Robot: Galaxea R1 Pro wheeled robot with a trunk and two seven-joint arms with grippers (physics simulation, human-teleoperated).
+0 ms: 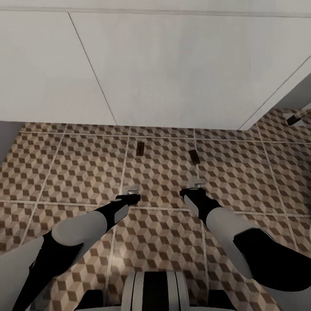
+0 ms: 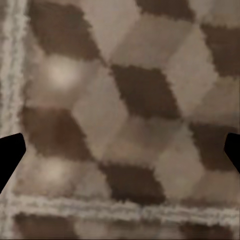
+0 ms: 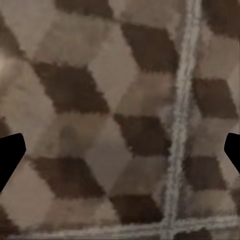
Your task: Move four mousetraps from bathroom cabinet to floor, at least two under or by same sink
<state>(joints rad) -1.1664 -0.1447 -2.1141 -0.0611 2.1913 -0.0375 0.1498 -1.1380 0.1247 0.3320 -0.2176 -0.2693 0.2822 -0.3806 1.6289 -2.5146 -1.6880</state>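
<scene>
1. Patterned bathroom floor is filling the head view, with the white underside and doors of the sink vanity hanging beyond both grippers. You are holding the left gripper and right gripper low over the tiles, each empty. Two mousetraps are lying past the jaws, one ahead of the left jaws, one just ahead of the right, both next to the sink. I judge half the job done; two are remaining. A brown object beyond the vanity's right end is too unclear to name.
2. Left wrist view: you are looking at bare tile between widely spread jaws, nothing pinched.
3. Right wrist view: the jaws are likewise standing wide apart over tile and a grout line, nothing blocking withdrawal.
</scene>
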